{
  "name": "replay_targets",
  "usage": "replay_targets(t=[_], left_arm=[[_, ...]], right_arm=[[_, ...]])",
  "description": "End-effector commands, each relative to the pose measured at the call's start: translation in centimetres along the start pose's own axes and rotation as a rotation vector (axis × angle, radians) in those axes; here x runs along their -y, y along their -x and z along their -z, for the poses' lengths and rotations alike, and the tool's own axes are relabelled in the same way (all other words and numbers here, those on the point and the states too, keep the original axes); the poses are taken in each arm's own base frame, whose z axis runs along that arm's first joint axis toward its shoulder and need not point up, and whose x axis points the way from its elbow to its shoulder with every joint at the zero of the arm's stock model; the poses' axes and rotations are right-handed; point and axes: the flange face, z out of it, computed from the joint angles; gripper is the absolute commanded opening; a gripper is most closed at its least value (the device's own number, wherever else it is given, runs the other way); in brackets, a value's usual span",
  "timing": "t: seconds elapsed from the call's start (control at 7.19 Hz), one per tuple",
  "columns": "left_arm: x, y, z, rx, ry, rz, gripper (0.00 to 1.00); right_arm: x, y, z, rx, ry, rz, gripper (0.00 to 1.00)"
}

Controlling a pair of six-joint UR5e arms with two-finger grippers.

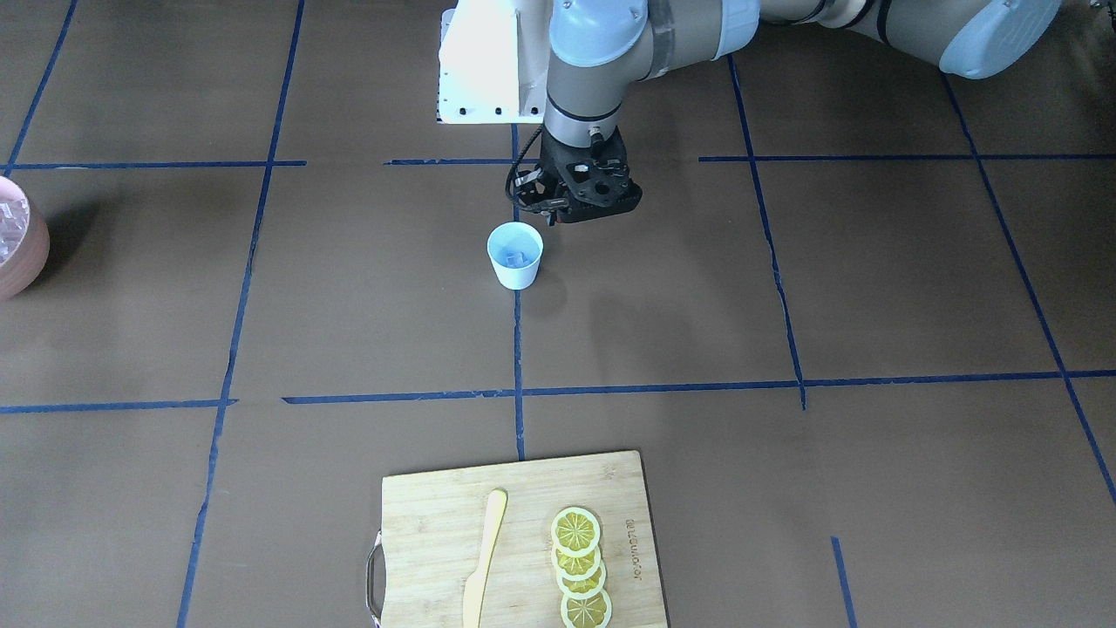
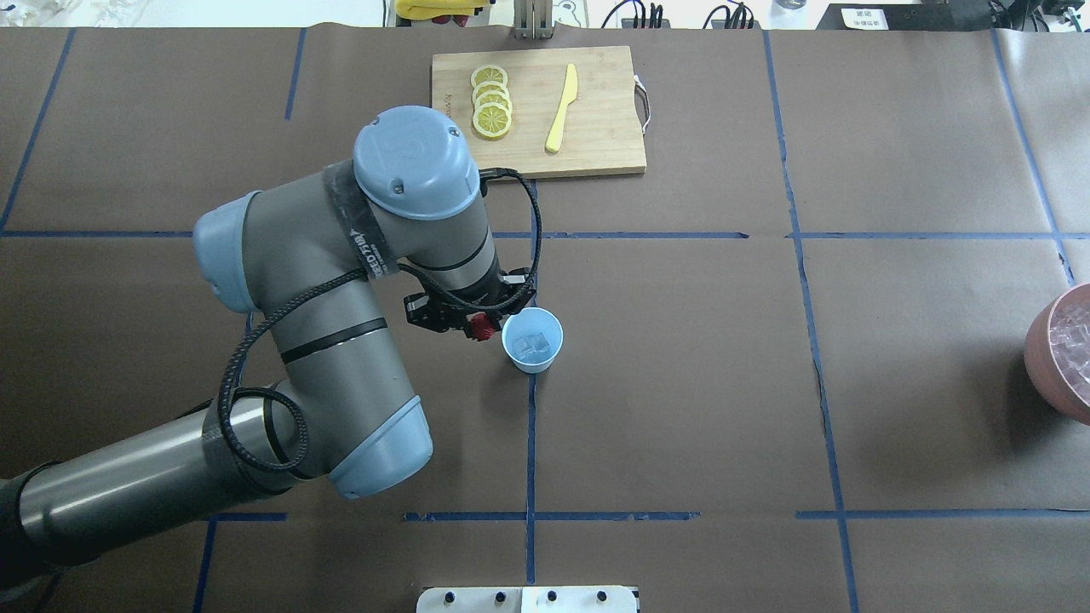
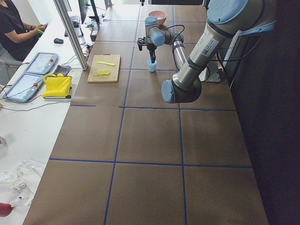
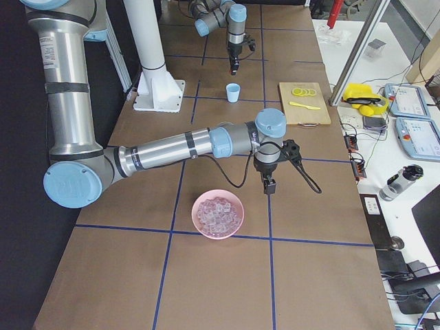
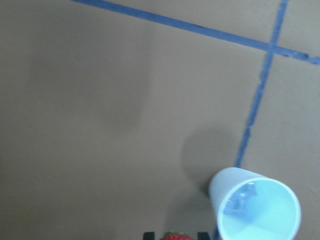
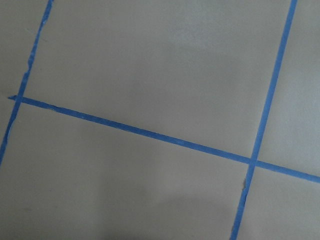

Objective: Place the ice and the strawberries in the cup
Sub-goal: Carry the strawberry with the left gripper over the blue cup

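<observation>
The white cup (image 2: 533, 342) with a pale blue inside stands upright near the table's middle, with ice cubes (image 2: 531, 345) in its bottom. It also shows in the left wrist view (image 5: 255, 210). My left gripper (image 2: 477, 328) is shut on a small red strawberry (image 2: 483, 324) and hovers just left of the cup's rim, not over the mouth. The strawberry (image 5: 175, 236) shows between the fingertips at the bottom edge of the left wrist view. My right gripper (image 4: 269, 184) hangs beside the pink bowl; I cannot tell if it is open or shut.
A pink bowl (image 2: 1041, 353) with more ice (image 4: 217, 212) stands at the table's right edge. A wooden cutting board (image 2: 596, 136) at the far side carries lemon slices (image 2: 491, 100) and a yellow knife (image 2: 562, 107). Blue tape lines cross the brown table cover.
</observation>
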Motion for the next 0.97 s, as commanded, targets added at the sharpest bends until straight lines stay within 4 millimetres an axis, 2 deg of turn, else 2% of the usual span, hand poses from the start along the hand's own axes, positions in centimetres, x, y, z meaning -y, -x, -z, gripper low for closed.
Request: replay_targets(t=[0.0,0.14,0.56,0.7,0.83], left_arm=[[-1.3,-2.6,-1.2,-0.02,0.018,-0.014,0.07],[-1.0,-3.3,-1.6,-0.012,0.019,-0.011,0.07],[-0.8,-3.7,-3.0,-0.036,0.019,-0.028,0.1],[-0.8,-3.7,-3.0,-0.037,0.019,-0.034,0.27],[-0.7,-3.6,-3.0,-0.036,0.019,-0.037,0.61]], right_arm=[[-1.1,-2.1,-0.3,0.012,0.008,0.002,0.99],[-1.2,-2.2,-0.2,0.011,0.005,0.001,0.99],[-1.2,-2.2,0.0,0.01,0.0,-0.001,0.99],[-1.2,-2.3,-0.1,0.01,0.001,-0.002,0.99],[-1.2,-2.3,-0.1,0.01,0.001,-0.002,0.99]])
